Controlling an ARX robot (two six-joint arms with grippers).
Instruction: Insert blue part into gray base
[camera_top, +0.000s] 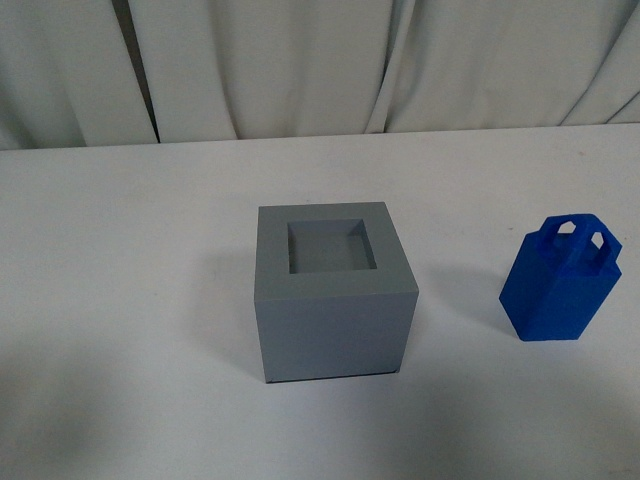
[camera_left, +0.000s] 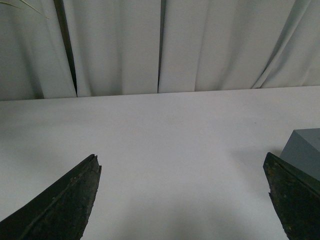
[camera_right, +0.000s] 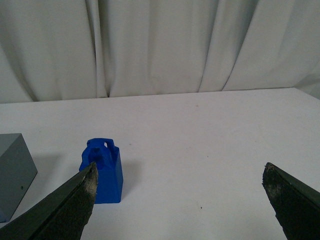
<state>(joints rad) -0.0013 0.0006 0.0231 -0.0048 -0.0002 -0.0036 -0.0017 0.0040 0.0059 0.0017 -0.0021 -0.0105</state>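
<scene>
The gray base (camera_top: 335, 320) sits on the white table (camera_top: 120, 250), its square recess empty. The blue part (camera_top: 560, 285) stands upright, well apart to the base's right. The left gripper (camera_left: 181, 160) and right gripper (camera_right: 180, 167) both gape wide, holding nothing. The task looks unstarted: the grasp, the carry and the insertion are all yet to do.

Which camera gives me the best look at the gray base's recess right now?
Front view: the whole gray base shows from above, its square recess empty. Left wrist view catches only a corner; right wrist view only part of a side, no recess.
</scene>
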